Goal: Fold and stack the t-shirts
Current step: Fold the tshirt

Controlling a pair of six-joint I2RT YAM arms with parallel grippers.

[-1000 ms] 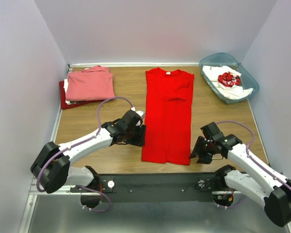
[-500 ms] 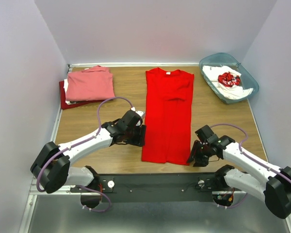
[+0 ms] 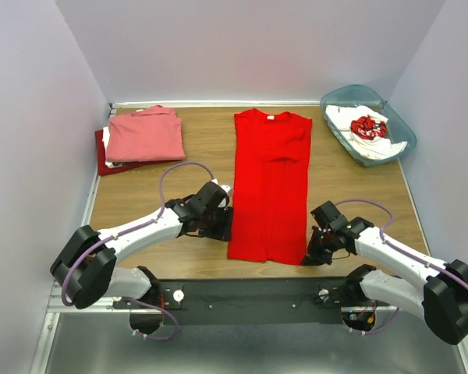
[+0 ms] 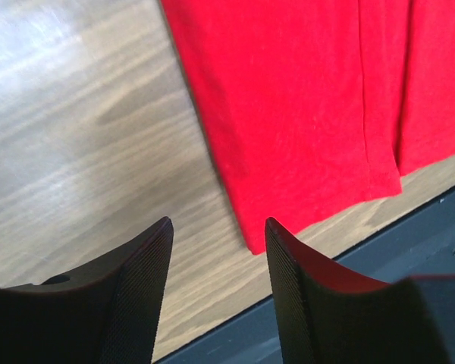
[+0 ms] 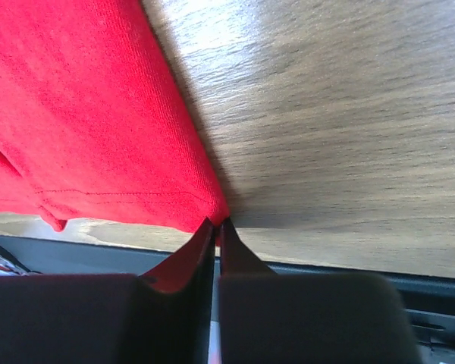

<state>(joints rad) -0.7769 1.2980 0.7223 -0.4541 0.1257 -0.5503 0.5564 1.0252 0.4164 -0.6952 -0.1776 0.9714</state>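
Right wrist view: right gripper (image 5: pixel 216 224) pinches bright red t-shirt (image 5: pixel 83 114) corner, hiding it; left gripper (image 4: pixel 218 225) gapes.

Matt knit cloth – red t-shirt (image 5: pixel 83 114); glossy wood-grain – table (image 5: pixel 349 114) w/ glare.

Bright red t-shirt (image 3: pixel 271 183) flat at centre (sleeves folded in), salmon-pink t-shirt (image 3: pixel 144 134) folded far left

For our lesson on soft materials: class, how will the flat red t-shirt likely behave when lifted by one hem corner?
Probably floppy: the red t-shirt lies thin and flat, so it should drape. Likely light; the right gripper pinches only a corner.
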